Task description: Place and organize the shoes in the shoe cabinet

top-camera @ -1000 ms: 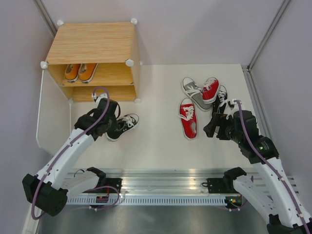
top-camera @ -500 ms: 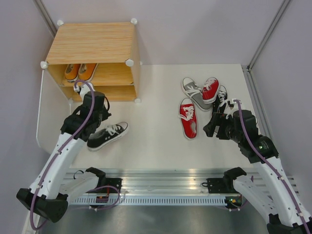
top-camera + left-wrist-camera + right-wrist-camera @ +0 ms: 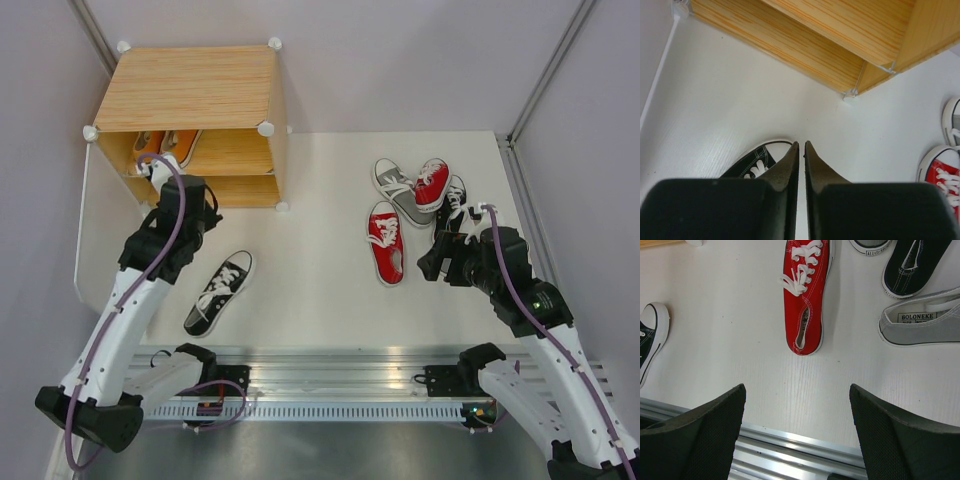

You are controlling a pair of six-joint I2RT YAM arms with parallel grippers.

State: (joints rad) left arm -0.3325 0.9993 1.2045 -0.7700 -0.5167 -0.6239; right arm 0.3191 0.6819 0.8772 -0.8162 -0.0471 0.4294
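Left claw (image 3: 801, 146) shut and empty, right claw (image 3: 797, 390) gaping: a careless sweep could shove the black shoe (image 3: 220, 292) off the worktop (image 3: 320, 310).

orange shoes (image 3: 182, 145) half under cabinet top (image 3: 190, 88), black shoe (image 3: 457, 192) behind right arm (image 3: 520, 290)

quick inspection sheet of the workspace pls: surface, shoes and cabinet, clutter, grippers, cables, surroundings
surface: white table, no spills or marks seen
job's things: shoe cabinet open at the front, orange pair on its upper shelf; black shoe loose beside the left arm; red shoe, grey shoe, second red shoe overlapping the grey one, and second black shoe grouped on the right
clutter: nothing seen
grippers: left gripper shut, holding nothing, near the cabinet; right gripper open, empty, above the table near the red shoe
cables: purple cable runs along each arm
surroundings: plain grey walls
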